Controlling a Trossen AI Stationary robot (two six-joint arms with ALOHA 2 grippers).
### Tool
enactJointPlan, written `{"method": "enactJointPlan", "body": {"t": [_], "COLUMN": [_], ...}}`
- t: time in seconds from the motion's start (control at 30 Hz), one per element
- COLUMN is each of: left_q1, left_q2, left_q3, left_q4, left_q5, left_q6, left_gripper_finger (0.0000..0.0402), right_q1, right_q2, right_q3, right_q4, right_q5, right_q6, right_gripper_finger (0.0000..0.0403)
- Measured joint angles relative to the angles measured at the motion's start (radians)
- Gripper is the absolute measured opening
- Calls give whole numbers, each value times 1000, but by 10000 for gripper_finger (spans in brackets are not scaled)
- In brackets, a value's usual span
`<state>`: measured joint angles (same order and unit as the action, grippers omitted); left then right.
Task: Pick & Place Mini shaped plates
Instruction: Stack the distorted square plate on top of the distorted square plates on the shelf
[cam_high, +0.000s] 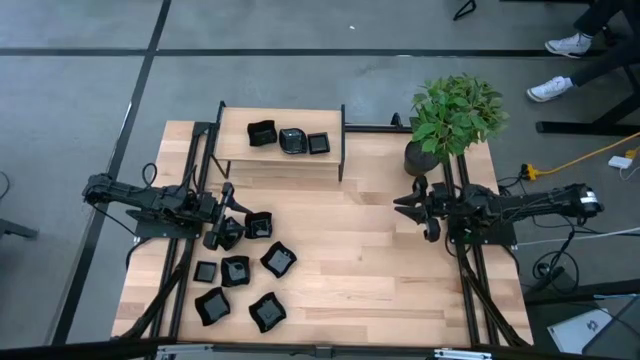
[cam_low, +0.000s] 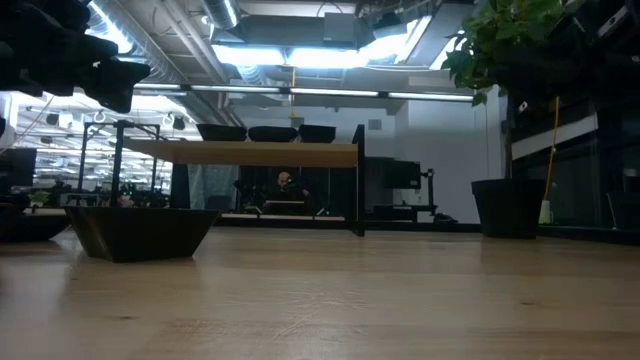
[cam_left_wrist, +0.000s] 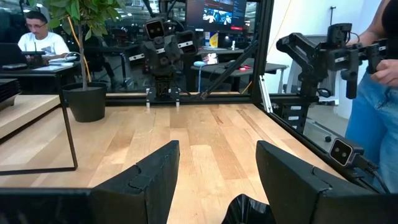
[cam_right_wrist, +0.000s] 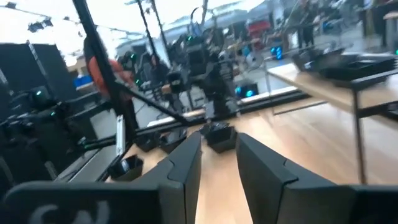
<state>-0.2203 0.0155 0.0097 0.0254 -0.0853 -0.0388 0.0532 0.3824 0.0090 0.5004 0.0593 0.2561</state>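
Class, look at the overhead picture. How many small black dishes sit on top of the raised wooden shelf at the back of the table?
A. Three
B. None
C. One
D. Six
A: the high view shows three mini shaped plates in a row on the raised shelf, while the other dishes lie on the table by the left gripper.

both arms are dark, near-black, built of slim jointed links with bundled black cables running along them. the left arm (cam_high: 150, 200) ends in a blocky wrist and two broad, flat black fingers (cam_left_wrist: 152, 177) with stepped inner edges. the right arm (cam_high: 520, 205) shows a pale patch near its base at about 3 o'clock, perhaps a label. its fingers (cam_right_wrist: 186, 165) are smooth, wedge-shaped and matte black.
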Motion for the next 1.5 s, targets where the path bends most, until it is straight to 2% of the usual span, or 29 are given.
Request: {"method": "enactJointPlan", "body": {"t": [0.3, 0.57, 0.73, 0.87, 1.2, 1.5], "left_q1": [0, 0, 0, 0, 0, 0], "left_q2": [0, 0, 0, 0, 0, 0], "left_q3": [0, 0, 0, 0, 0, 0], "left_q4": [0, 0, 0, 0, 0, 0], "left_q5": [0, 0, 0, 0, 0, 0], "left_q6": [0, 0, 0, 0, 0, 0], "left_gripper_finger": [207, 208, 208, 207, 207, 208], "right_q1": [-73, -105, -104, -104, -104, -104], "right_q2": [-202, -367, -380, -380, -377, -377], "right_q3": [-2, -2, -2, -2, -1, -1], "right_q4": [-104, -273, -372, -481, -466, -468], "right_q5": [-2, 0, 0, -1, 37, 17], "right_q6": [-39, -57, -46, 29, -111, -154], "right_gripper_finger": [103, 103, 103, 103, 103, 103]}}
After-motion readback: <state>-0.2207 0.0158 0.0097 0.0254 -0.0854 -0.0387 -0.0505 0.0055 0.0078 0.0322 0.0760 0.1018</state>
